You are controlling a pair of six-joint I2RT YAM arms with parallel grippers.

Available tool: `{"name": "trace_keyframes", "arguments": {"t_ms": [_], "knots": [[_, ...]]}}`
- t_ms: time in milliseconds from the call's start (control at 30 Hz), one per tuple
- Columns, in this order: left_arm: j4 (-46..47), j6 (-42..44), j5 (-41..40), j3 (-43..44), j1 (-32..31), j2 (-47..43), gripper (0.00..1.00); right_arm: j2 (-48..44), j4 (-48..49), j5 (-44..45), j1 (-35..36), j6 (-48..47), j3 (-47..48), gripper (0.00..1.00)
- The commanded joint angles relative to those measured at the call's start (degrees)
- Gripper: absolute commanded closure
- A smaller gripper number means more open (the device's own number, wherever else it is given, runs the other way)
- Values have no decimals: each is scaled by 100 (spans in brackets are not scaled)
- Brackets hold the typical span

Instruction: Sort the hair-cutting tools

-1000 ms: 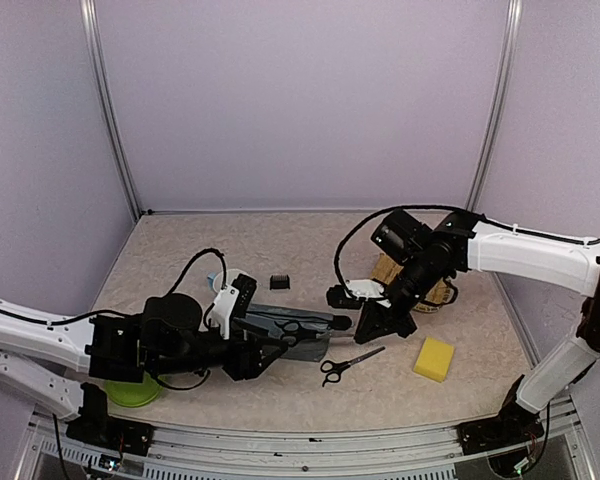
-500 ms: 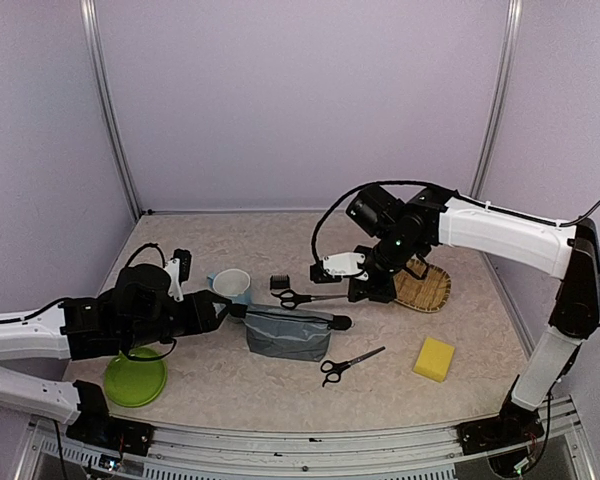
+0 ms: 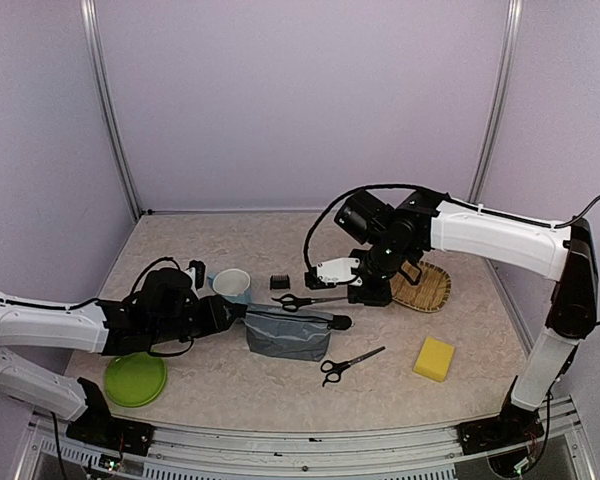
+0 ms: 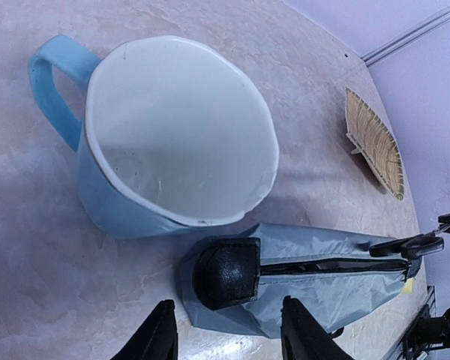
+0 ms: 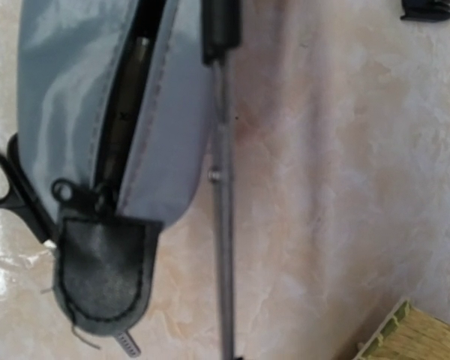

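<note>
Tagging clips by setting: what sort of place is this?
Likely a lab test cell, not a salon: plain lilac walls, two bench-mounted robot arms, staged props like the grey pouch and yellow sponge.

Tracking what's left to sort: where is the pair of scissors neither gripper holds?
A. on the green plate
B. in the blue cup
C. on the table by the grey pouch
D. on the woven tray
C: the loose scissors lie flat on the table, just in front of the grey pouch.
</note>
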Motion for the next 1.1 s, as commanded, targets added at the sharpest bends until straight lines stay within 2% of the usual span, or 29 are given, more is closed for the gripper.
{"name": "trace_keyframes", "arguments": {"t_ms": [0, 333, 533, 933, 967, 1033, 1067], "knots": [[652, 201, 192, -25, 104, 134, 56, -66, -43, 117, 159, 208, -18, 100], [999, 143, 417, -143, 145, 284, 76, 84, -5, 207, 320, 331, 0, 100], [985, 92, 543, -197, 109, 105, 100, 90, -3, 279, 353, 326, -90, 100], [514, -324, 57, -362, -488, -692, 100, 259, 4, 483, 429, 261, -193, 100], [354, -418, -29, -350, -479, -688, 97, 264, -6, 506, 434, 264, -159, 100], [57, -616, -185, -319, -424, -675, 71, 253, -6, 533, 456, 279, -108, 100], [-6, -636, -260, -319, -400, -652, 61, 229, 2, 554, 456, 280, -90, 100]]}}
